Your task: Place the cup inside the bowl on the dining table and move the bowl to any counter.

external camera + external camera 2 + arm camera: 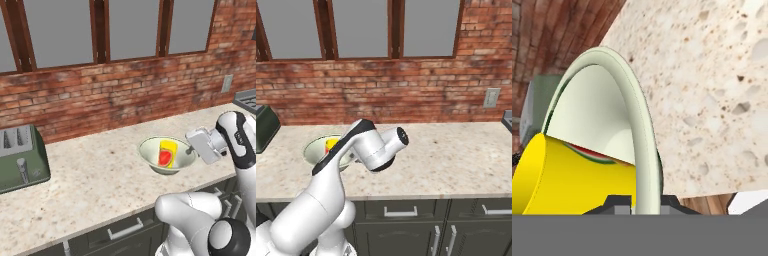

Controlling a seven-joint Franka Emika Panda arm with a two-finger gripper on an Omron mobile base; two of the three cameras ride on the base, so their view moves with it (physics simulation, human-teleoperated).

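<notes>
The pale green-white bowl (150,148) is at the counter (90,175) below the brick wall, and the yellow cup (167,153) with its red patch lies tilted inside it. My gripper (190,149) reaches in from the right and is shut on the bowl's right rim. In the hand view the cream rim of the bowl (639,135) runs down between my gripper's (646,202) two dark tips, with the cup (572,175) on the inner side. My arm hides part of the bowl (313,147) and cup (331,144) in the right base view. The dining table is out of view.
A green toaster (20,157) stands at the counter's left end. A stove corner (247,100) shows at the far right, and a wall outlet (227,83) sits above the counter. Dark cabinets with silver handles (400,212) run below the counter edge.
</notes>
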